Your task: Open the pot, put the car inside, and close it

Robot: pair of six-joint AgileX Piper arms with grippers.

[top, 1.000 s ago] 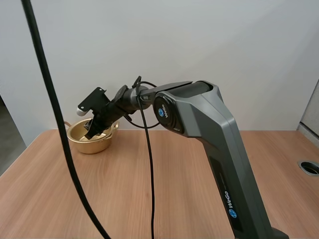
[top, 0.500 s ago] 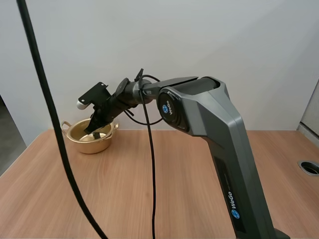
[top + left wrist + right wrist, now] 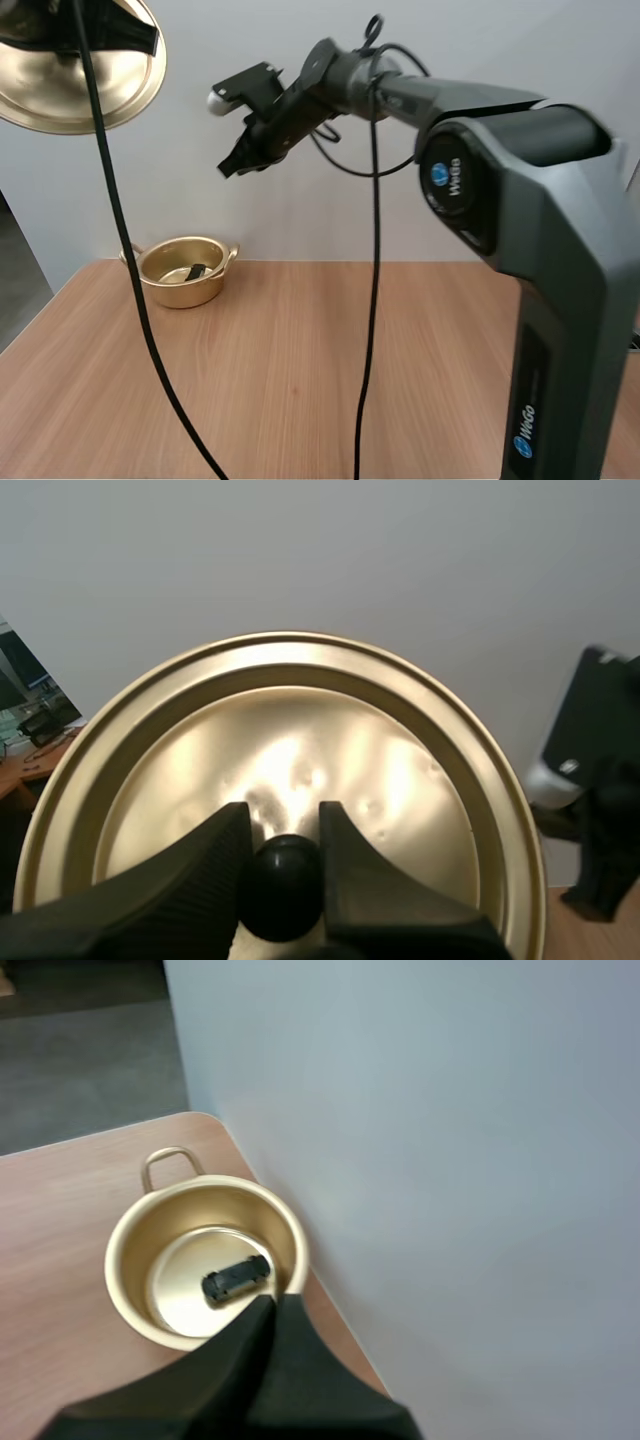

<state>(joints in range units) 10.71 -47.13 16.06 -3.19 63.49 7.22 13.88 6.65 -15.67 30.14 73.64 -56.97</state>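
My right claw (image 3: 230, 166) has lifted clear of the pot (image 3: 185, 293), shut and empty; the car (image 3: 236, 1278) lies inside. Overhead, my left claw (image 3: 283, 825) pinches the lid (image 3: 330, 730) by its knob (image 3: 283, 890). Closing comes next.

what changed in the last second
The right pincer lifted out of the pot, up and away, and now hangs shut high above the table; the car lies on the pot's bottom. The lid, gripped by its knob in the left pincer, has come in high at the left. The pot stayed put.
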